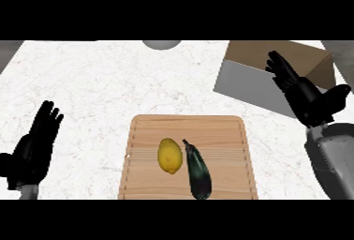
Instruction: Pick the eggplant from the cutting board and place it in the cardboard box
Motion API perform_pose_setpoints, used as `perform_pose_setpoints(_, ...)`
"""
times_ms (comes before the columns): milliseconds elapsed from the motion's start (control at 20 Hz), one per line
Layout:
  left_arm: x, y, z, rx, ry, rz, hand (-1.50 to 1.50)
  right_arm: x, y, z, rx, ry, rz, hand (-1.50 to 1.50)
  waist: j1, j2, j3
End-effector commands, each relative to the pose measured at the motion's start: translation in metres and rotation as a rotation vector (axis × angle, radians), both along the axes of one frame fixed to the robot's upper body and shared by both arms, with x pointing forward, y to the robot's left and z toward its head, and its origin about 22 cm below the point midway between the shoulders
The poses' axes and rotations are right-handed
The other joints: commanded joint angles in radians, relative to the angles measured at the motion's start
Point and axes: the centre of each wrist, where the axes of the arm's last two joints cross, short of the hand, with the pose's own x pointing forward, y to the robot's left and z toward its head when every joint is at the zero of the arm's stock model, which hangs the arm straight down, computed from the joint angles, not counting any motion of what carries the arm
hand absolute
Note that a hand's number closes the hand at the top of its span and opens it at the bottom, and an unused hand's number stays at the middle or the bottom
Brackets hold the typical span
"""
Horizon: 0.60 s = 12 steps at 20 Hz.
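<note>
The eggplant (197, 173) lies on the cutting board (228, 136), close to a lemon (169, 155) on its left. Right of the board stands the cardboard box (256, 86); the right robot hand (304, 96) hangs above it, fingers straight. The left robot hand (34, 145) rests wide, left of the board, over the worktop (104, 84).

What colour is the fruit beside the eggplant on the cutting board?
Yellow: the lemon shows it best in the head view.

grey object (162, 44): cut by top edge; cardboard box (242, 75): partly behind right hand (307, 96)
</note>
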Motion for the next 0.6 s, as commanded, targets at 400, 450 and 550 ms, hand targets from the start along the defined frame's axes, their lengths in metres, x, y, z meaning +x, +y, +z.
perform_pose_setpoints(400,0.050,-0.041,0.069,0.352,-0.188,-0.432,0.00,0.001,0.003,0.103,-0.361,0.007,-0.014,-1.50,-0.047,0.008,0.014)
perform_pose_setpoints(450,0.025,-0.028,0.040,0.354,-0.207,-0.464,0.00,-0.004,-0.002,0.105,-0.326,-0.021,-0.020,-1.50,-0.009,0.011,0.014)
perform_pose_setpoints(550,0.048,-0.046,0.058,0.355,-0.208,-0.483,0.00,-0.005,0.003,0.087,-0.367,-0.060,0.050,-1.50,-0.006,0.015,0.015)
